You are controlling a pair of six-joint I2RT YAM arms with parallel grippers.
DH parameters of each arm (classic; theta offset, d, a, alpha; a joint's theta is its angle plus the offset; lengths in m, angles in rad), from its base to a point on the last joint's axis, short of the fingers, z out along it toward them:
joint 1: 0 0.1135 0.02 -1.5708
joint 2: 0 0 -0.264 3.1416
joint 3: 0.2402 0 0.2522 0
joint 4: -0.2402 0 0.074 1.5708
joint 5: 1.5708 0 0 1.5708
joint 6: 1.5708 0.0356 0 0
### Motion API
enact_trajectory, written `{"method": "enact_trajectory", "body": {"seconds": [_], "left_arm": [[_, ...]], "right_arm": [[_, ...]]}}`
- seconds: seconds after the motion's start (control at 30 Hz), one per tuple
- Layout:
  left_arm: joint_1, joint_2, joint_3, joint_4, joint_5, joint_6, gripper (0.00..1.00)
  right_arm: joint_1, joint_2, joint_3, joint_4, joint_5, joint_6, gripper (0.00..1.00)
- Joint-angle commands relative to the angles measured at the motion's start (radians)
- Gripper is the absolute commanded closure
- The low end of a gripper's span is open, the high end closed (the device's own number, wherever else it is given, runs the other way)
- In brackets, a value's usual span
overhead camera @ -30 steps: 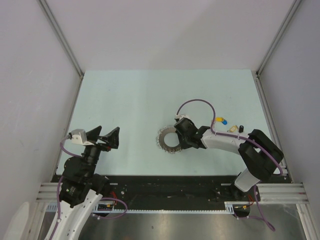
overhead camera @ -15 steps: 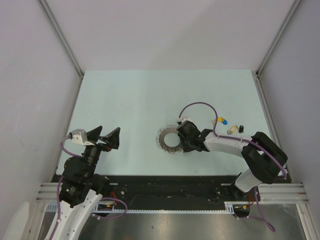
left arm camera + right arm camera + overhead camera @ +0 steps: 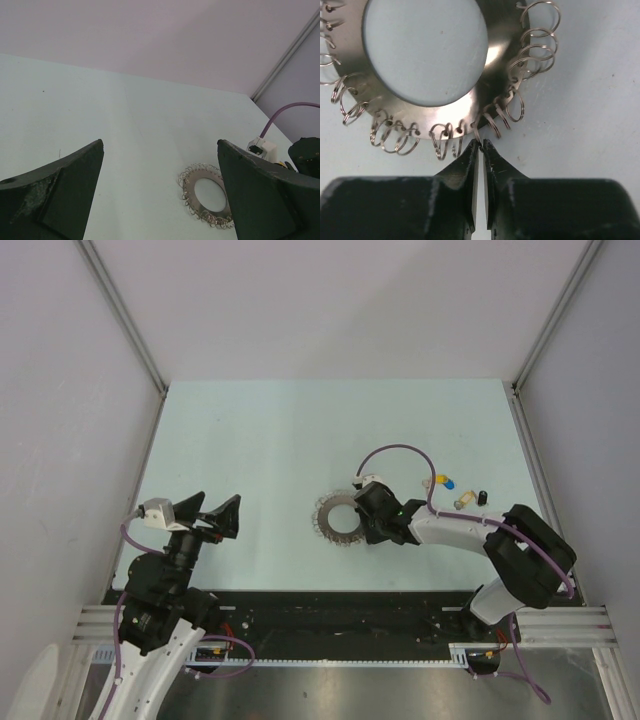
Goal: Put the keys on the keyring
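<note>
Farthest left, left gripper [image 3: 208, 514]: jaws spread wide with nothing between them, held above the table [image 3: 260, 440] near its front left corner; the left wrist view [image 3: 160, 200] shows bare surface and the keyring between the two dark fingers.
Keyring [image 3: 323, 519]: lies flat near the middle of the table, towards the front. It is a silvery band around a wide round hole, with many small wire loops [image 3: 540, 30] fringing its outer edge. It shows in the left wrist view [image 3: 190, 188] and fills the upper part of the right wrist view [image 3: 500, 55].
Right gripper [image 3: 363, 531]: down at the ring's right edge, the arm reaching in from the right. The tips [image 3: 480, 145] are drawn together to a thin slit, pinching the wire of one small loop on the ring's rim.
Purple cable [image 3: 390, 448]: arches over the right wrist.
Keys [image 3: 442, 481]: a few tiny pieces loose on the table to the right of the ring, beyond the right forearm and apart from the ring. One is yellow and blue, one pale, one black.
</note>
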Motion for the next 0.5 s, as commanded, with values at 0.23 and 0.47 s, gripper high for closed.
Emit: {"method": "enact_trajectory", "body": {"seconds": [0.23, 0.47], "left_arm": [[-0.004, -0.057, -0.006, 0.032, 0.025, -0.017, 0.0], [-0.004, -0.053, -0.005, 0.032, 0.026, -0.017, 0.0]], "right_arm": [[0.002, -0.065, -0.017, 0.025, -0.022, -0.031, 0.89], [-0.02, -0.057, -0.016, 0.016, -0.065, -0.032, 0.74]]}}
